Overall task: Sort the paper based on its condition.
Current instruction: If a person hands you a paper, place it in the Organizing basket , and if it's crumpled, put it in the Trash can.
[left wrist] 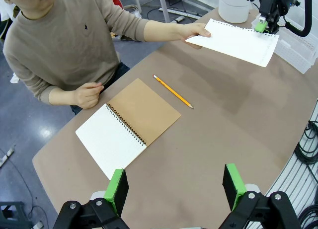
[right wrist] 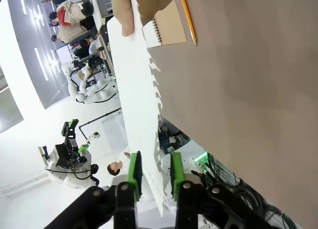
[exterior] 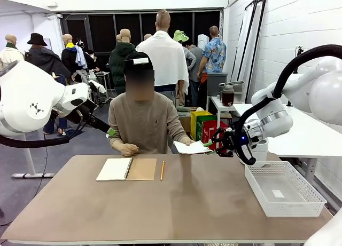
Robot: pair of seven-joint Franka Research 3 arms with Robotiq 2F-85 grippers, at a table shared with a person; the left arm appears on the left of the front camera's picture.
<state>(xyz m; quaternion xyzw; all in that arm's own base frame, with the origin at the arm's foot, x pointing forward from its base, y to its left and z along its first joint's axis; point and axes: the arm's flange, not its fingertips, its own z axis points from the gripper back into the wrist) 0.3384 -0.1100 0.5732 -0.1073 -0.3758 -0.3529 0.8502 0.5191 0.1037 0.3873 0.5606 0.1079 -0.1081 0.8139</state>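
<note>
paper [left wrist: 233,40]: raised, right of notebook [left wrist: 129,127], one end in person's hand [left wrist: 196,33], other edge between right gripper [right wrist: 155,163] jaws | right jaws: narrowly apart, not pinching | left gripper [left wrist: 176,182]: jaws wide apart, over notebook's near side

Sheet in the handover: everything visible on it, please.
The sheet is thin, plain white paper, flat and uncreased as far as shows, with one ragged edge of torn spiral holes. It hangs roughly level in the air by the far edge of the table. The person's hand pinches one end. The green pads of the right gripper straddle the opposite end near the ragged edge. They do not clamp it yet.
</note>
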